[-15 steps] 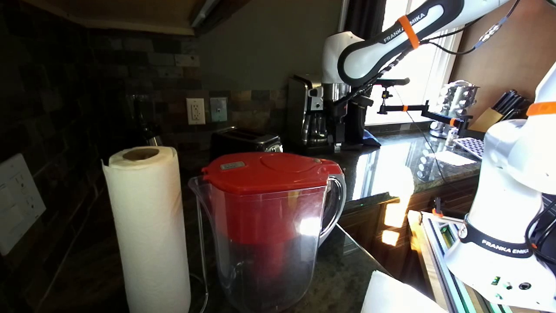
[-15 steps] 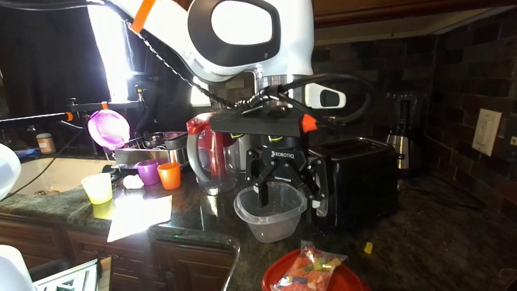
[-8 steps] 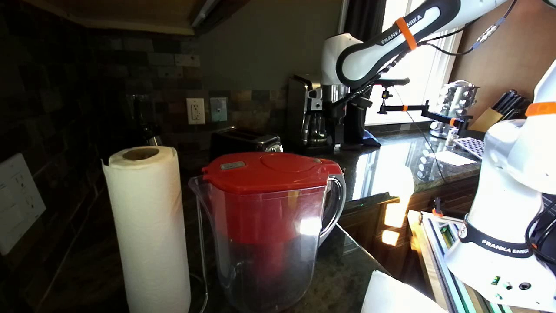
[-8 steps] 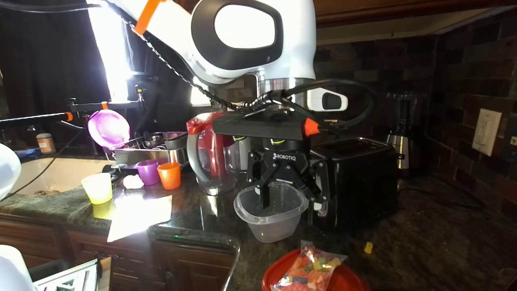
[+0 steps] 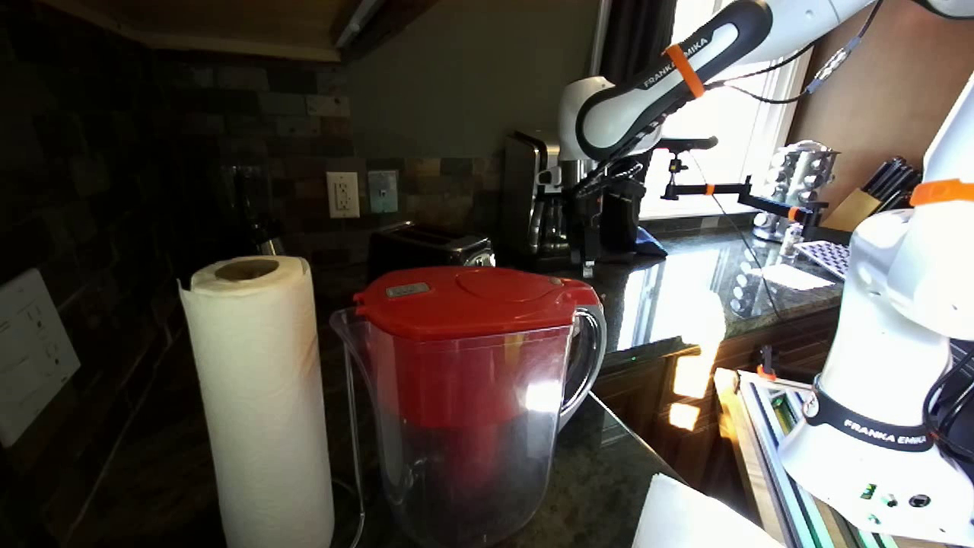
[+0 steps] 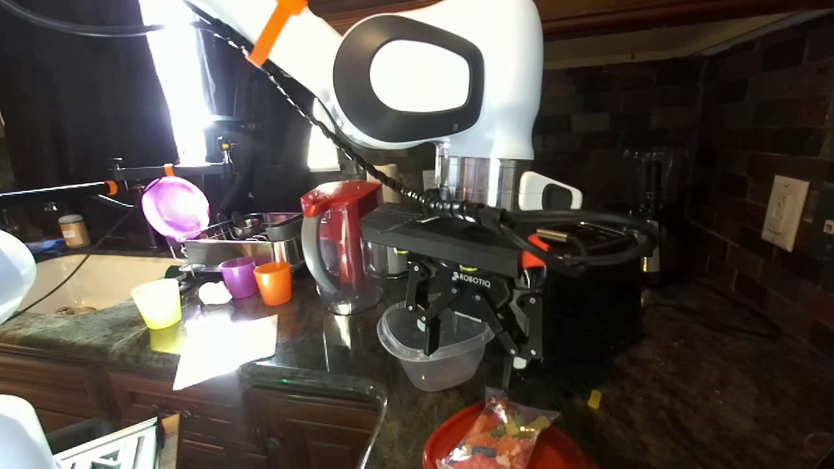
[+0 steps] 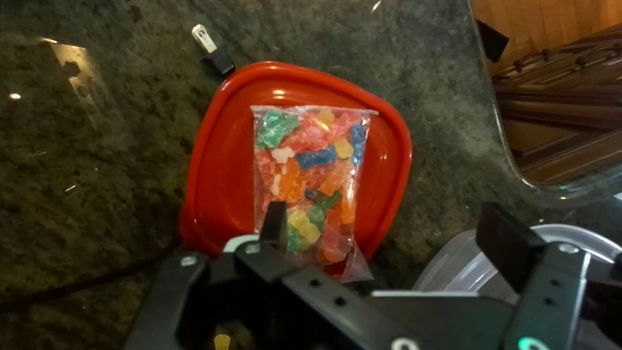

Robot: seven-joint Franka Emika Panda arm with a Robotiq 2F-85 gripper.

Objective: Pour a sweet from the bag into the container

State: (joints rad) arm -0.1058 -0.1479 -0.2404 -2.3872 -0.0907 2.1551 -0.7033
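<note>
A clear bag of coloured gummy sweets (image 7: pixel 316 180) lies on a red lid (image 7: pixel 218 194) in the wrist view. In an exterior view the bag (image 6: pixel 498 433) and red lid (image 6: pixel 570 449) are at the bottom. A clear plastic container (image 6: pixel 440 372) stands on the counter behind them; part of it shows in the wrist view (image 7: pixel 449 262). My gripper (image 6: pixel 470 355) is open and empty, its fingers wide apart, in front of and above the container's rim. In the wrist view my gripper (image 7: pixel 388 228) has one finger over the bag's lower end and one over the container. A loose yellow sweet (image 6: pixel 594 399) lies on the counter.
A black toaster (image 6: pixel 586 312) stands right beside the gripper. A red-lidded pitcher (image 6: pixel 345 260) stands behind the container. Yellow (image 6: pixel 158 305), purple (image 6: pixel 238 279) and orange (image 6: pixel 273 284) cups stand to the left. A plug (image 7: pixel 214 51) lies by the lid. The counter edge (image 7: pixel 505 146) curves nearby.
The arm and gripper have moved down and, in an exterior view, nearer the bag, tilting slightly. The gripper stays open. The bag, lid and container have not moved.
</note>
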